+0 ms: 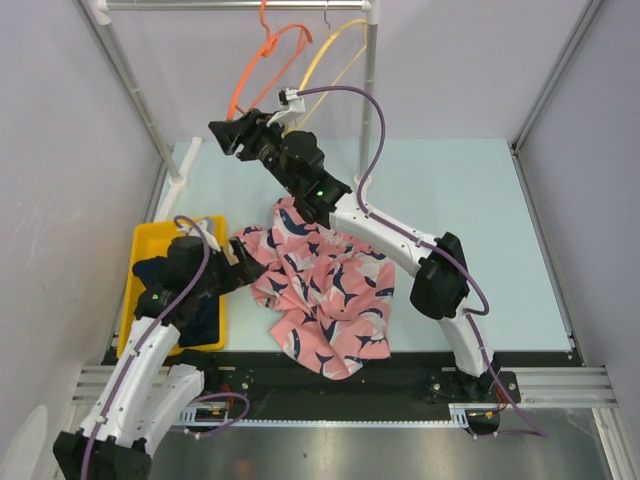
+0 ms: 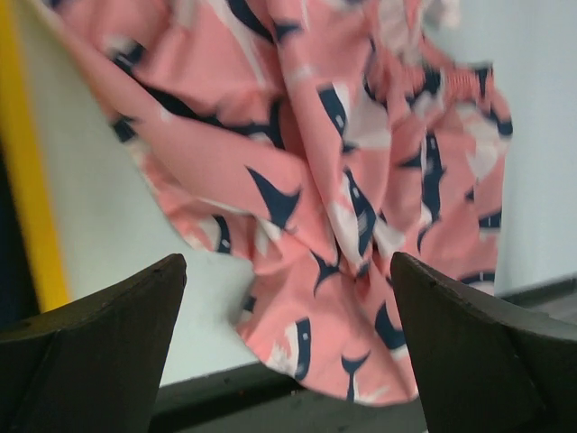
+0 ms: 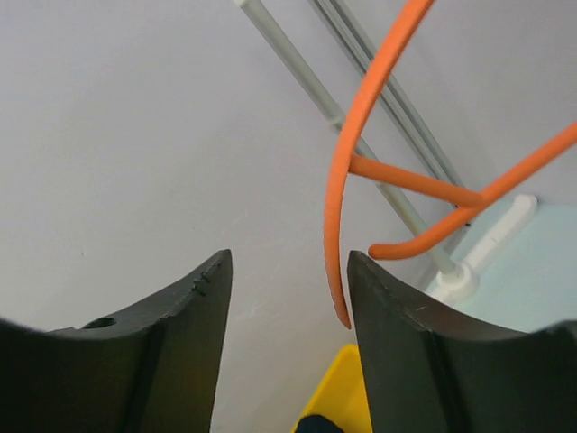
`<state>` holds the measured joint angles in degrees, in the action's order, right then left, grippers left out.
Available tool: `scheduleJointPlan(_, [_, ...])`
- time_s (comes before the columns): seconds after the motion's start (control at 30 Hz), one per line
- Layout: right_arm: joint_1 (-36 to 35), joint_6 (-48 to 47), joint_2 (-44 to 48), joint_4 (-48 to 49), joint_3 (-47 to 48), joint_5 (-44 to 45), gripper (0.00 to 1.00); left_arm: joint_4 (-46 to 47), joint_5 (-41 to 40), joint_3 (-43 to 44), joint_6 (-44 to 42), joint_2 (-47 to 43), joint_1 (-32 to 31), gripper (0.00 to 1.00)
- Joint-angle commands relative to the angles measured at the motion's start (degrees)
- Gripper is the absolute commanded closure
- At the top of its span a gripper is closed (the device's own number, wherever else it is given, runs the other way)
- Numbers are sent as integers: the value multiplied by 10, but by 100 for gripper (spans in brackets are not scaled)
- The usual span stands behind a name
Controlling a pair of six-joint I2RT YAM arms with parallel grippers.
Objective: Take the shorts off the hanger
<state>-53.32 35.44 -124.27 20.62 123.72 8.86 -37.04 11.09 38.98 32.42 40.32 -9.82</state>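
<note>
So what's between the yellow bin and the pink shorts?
A strip of bare pale table, seen in the left wrist view. In the top view the open left hand reaches across it.

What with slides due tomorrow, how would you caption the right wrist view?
Open right end effector facing the orange hanger, yellow bin below.

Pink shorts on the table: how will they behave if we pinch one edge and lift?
Probably floppy: the pink shorts lie crumpled in soft folds on the table, so a pinched edge would likely rise first with the rest draping. Likely light: the cloth looks thin. Pushed, they should bunch rather than slide.
</note>
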Motion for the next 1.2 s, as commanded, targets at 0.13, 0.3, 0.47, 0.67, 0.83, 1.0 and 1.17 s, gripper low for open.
scheduleJointPlan(0.13, [-6,19,98,-193,3,9,18,74,-43,-50,90,42,-215,0])
scheduleJointPlan(0.3, [-8,19,164,-296,-56,-10,0,136,-61,-104,138,88,-267,0])
scheduleJointPlan(0.47, [-9,24,281,-279,-211,-22,0,155,-100,-124,174,163,-288,0])
scheduleJointPlan(0.67, [-10,17,389,-280,-304,-26,0,229,-95,-99,154,277,-288,0])
scheduleJointPlan(0.83, [-13,8,460,-304,-353,-23,0,310,-48,-47,130,381,-285,0])
scheduleJointPlan(1.0, [-26,-6,526,-370,-371,26,0,389,17,26,133,504,-281,4])
scheduleJointPlan(1.17, [-35,-12,593,-424,-400,73,0,454,78,62,147,538,-252,57])
